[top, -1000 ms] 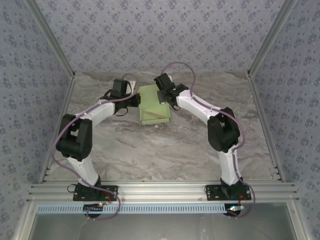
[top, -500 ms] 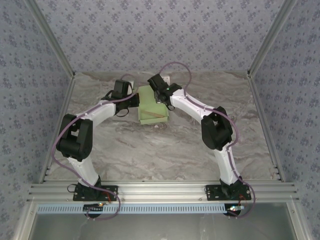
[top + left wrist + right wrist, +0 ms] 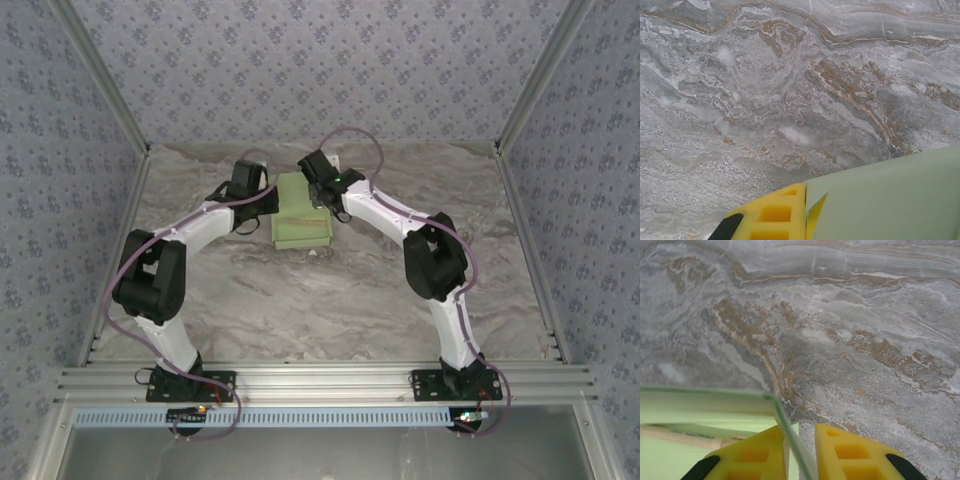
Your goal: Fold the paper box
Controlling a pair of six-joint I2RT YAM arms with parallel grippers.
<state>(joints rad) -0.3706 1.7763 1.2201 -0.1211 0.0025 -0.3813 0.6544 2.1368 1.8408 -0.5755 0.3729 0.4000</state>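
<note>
Since a second ago the right arm has moved slightly leftward over the table (image 3: 330, 300), and the paper box (image 3: 302, 212) has slid a little left with it. The box now sits near the table's far edge, about midway across the table, with an arm at each of its sides. My right gripper (image 3: 800, 432) is at the box's far right corner, its jaws a little apart and straddling a thin upright green wall: the left finger (image 3: 757, 452) lies against the card, while the right one stands just clear of it. Inside that wall I can see a tan stick (image 3: 680, 437) lying on the green floor. My left gripper (image 3: 268, 198) is closed at the box's left side; from its wrist one yellow finger (image 3: 775, 215) shows, with a green panel pinched against its inner face and covering the other finger.
</note>
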